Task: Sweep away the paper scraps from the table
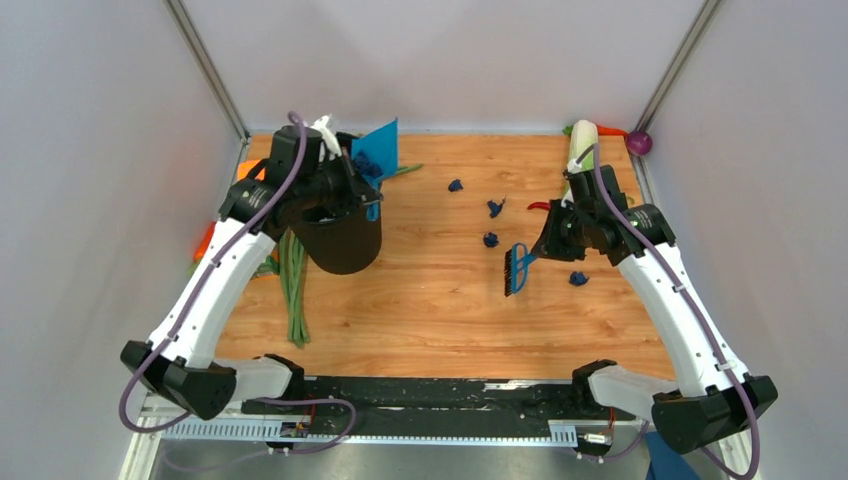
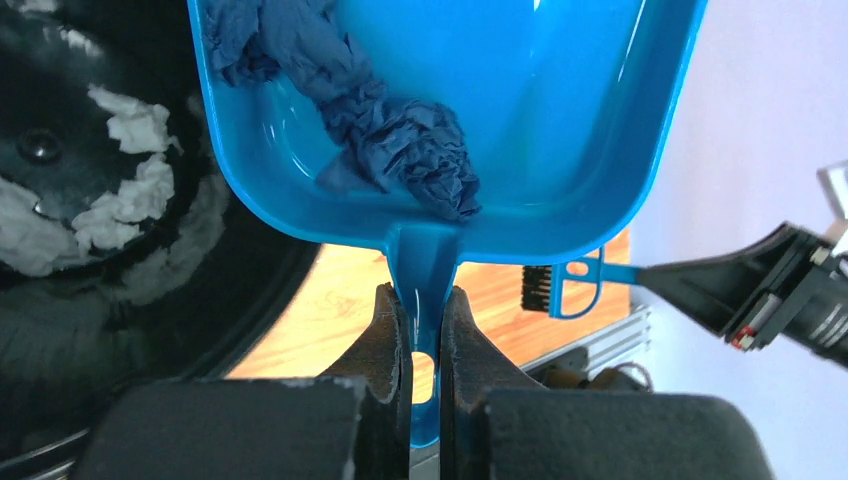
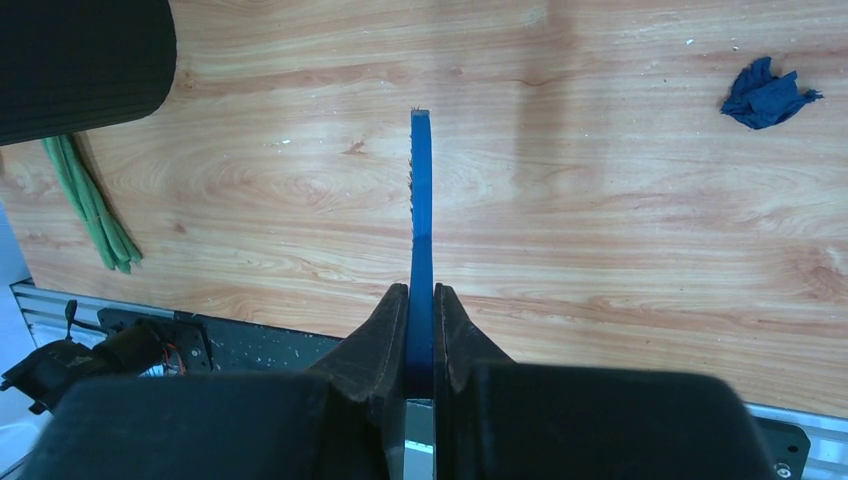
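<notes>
1. Left gripper (image 2: 425,300): fingers pressed together on the dustpan (image 2: 560,120) handle, pinching it.
2. The dustpan is lifted and tipped over the black bin (image 1: 343,240). A navy wad (image 2: 400,140) lies in the pan near the handle end. White crumpled paper shows inside the bin.
3. Right gripper (image 3: 421,295): closed on the flat handle of the brush (image 3: 420,190), which is held edge-on over the boards. Cannot tell if the bristles touch.
4. Paper scraps (image 1: 577,278): four small navy bits lie on the table (image 1: 430,320). One is just beside the right gripper, and three sit loosely beyond the brush head.
5. Surface: orange-brown wood grain. Green stalks (image 1: 293,285) lie left of the bin, and a black rail (image 1: 430,392) runs along the near edge.
6. Room: pale grey walls (image 1: 450,60) on three sides, with a purple ball (image 1: 640,143) in the far right corner.
</notes>
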Robot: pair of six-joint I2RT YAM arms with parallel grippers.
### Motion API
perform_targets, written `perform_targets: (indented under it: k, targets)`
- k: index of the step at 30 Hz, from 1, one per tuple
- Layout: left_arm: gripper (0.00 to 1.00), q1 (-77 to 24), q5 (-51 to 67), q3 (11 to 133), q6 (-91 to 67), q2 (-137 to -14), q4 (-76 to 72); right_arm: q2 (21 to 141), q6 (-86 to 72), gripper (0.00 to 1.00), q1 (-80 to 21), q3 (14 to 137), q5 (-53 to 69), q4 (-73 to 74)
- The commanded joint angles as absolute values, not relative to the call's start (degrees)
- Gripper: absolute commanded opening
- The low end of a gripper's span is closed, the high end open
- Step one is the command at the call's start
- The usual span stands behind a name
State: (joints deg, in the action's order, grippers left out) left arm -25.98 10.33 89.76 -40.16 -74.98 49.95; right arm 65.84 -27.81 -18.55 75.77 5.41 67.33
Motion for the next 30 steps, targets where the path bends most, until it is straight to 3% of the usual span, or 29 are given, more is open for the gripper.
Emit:
perform_targets:
  k: [1,13,21,26,30]
  targets:
    - [0.0,-18.9,17.7,83.1,-49.7,-68.8,39.3,65.7,-28.2,0.0,-18.3,75.9,7.0,65.0]
    - [0.0,-8.7,29.9,65.8,-63.3,-61.1,21.0,65.9,-27.4,0.0,-18.0,76.2,6.9,64.9]
    - [0.0,-6.4,30.1,50.5,-88.2,-54.9,-11.4,65.4,-27.3,0.0,-17.7,76.0,6.8,64.9]
    - [0.0,-5.9,28.6,46.0,-94.1,-54.0,-25.4,64.6,-27.3,0.0,-17.6,75.2,6.9,64.9]
    - [0.0,-5.8,34.1,45.0,-97.6,-57.6,-38.7,64.3,-27.3,0.0,-17.5,75.0,6.8,64.8]
